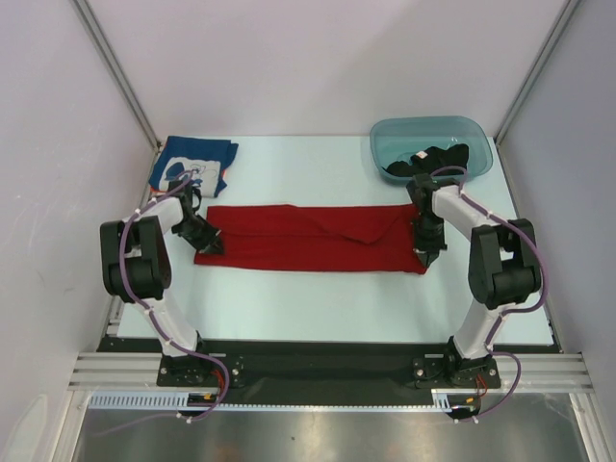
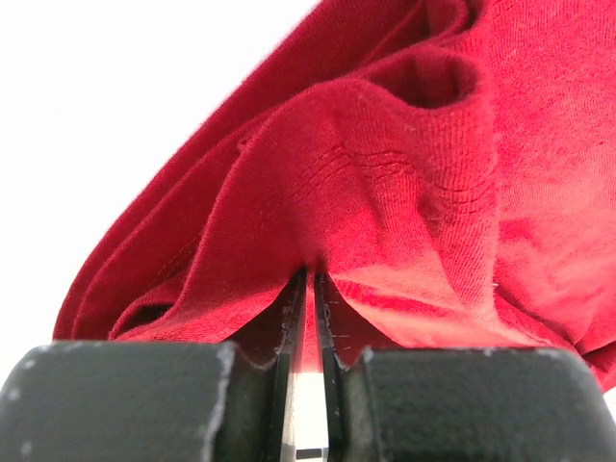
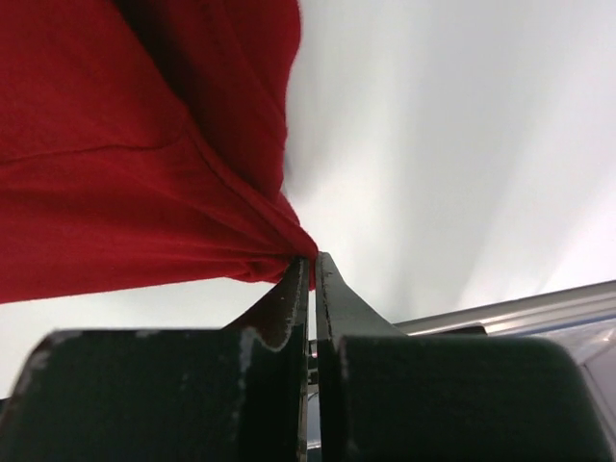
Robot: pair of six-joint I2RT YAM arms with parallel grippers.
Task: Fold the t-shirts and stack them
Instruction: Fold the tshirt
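The red t-shirt [image 1: 308,238] lies folded into a long band across the middle of the table. My left gripper [image 1: 211,243] is shut on its left end; the left wrist view shows red cloth [image 2: 404,192] pinched between the jaws [image 2: 314,279]. My right gripper [image 1: 426,254] is shut on its right front corner; the cloth [image 3: 125,164] is bunched at the fingertips [image 3: 310,260]. The blue t-shirt with white print [image 1: 194,165] lies folded at the back left. The black t-shirt [image 1: 433,159] lies crumpled in the teal tub [image 1: 385,144].
The teal tub stands at the back right corner. White enclosure walls surround the table, with metal posts [image 1: 115,67] at the back corners. A black strip and metal rail [image 1: 327,366] run along the near edge by the arm bases.
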